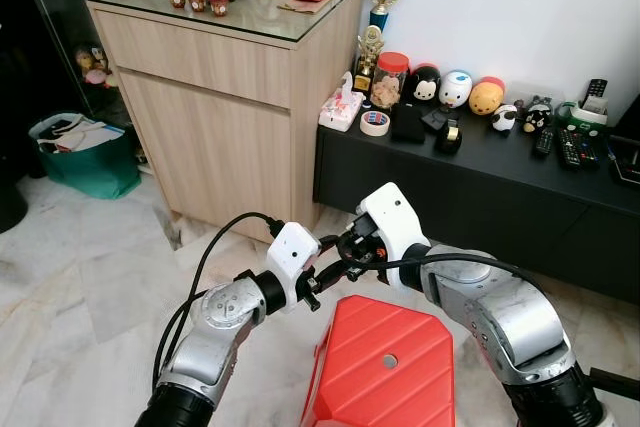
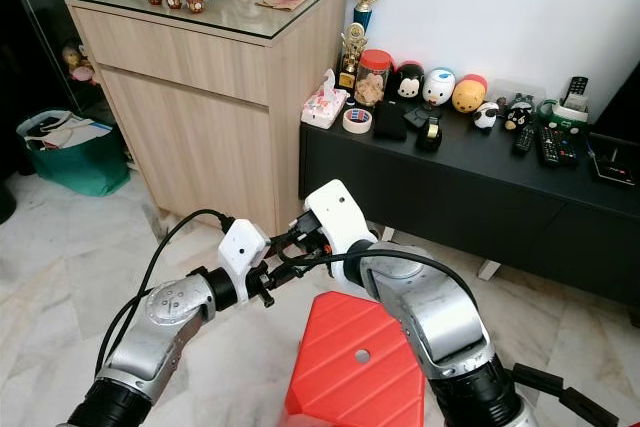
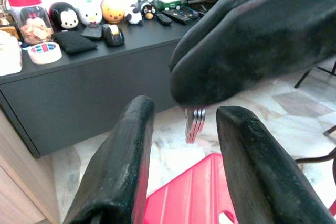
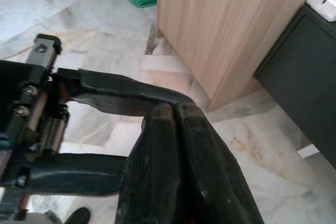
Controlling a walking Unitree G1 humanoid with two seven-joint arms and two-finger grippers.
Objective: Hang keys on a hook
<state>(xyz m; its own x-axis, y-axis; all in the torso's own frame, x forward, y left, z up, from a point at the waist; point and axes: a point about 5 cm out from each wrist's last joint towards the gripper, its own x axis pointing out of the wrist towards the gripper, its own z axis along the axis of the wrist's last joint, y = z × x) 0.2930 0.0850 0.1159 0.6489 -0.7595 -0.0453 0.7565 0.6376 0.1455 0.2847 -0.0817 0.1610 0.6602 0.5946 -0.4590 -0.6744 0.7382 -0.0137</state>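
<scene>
Left wrist view catches the keys (image 3: 195, 124) dangling as thin metal blades from the pinched black tips of the right gripper (image 3: 210, 95), hanging in the gap between the left gripper (image 3: 184, 129) fingers (image 3: 123, 166), which stand apart on either side without touching them. Both grippers meet above a red plastic stool (image 1: 385, 362), with a black TV console (image 1: 480, 192) and a wooden cabinet (image 1: 215, 97) beyond. This looks like a hand-over between arms, well before any hanging; no hook can be made out. Next, the left fingers should close on the keys before the right lets go.
</scene>
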